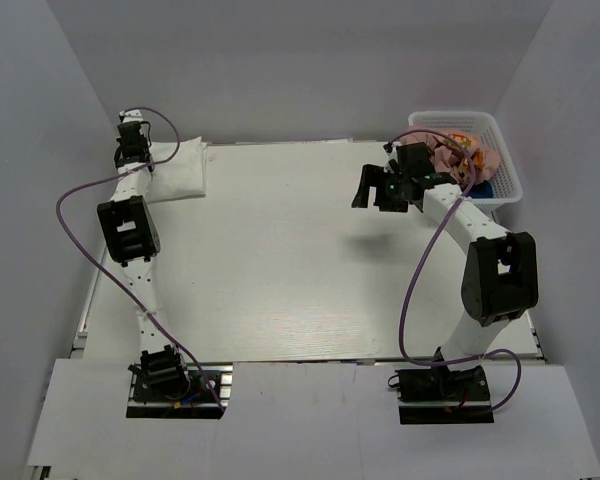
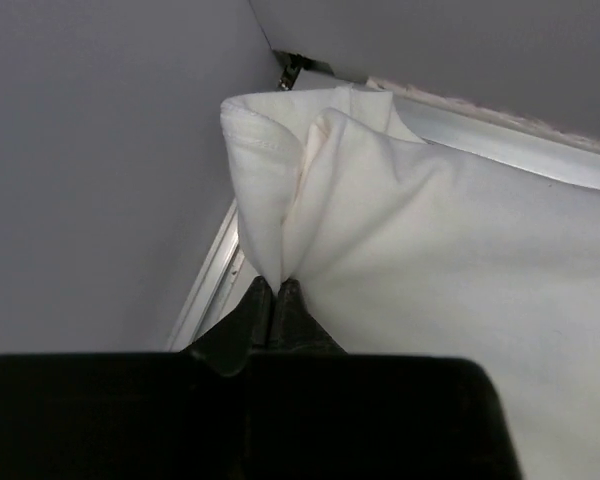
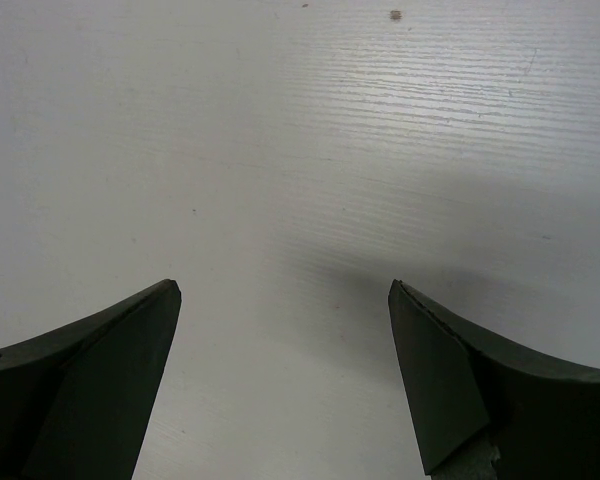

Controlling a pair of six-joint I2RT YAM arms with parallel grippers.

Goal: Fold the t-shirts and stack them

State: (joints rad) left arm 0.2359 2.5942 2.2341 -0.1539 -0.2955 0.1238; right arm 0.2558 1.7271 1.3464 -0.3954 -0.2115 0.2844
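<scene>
The white t-shirt lies folded at the table's far left corner. My left gripper is at the shirt's left edge. In the left wrist view its jaws are shut on a raised fold of the white t-shirt. The pink t-shirt is bunched in the white mesh basket at the far right, and a bit of the navy t-shirt shows under it. My right gripper hovers left of the basket, open and empty. In the right wrist view the right gripper has only bare table below it.
Grey walls close in the table on the left, back and right. The left gripper works tight against the left wall and the table's metal edge rail. A purple cable loops from each arm.
</scene>
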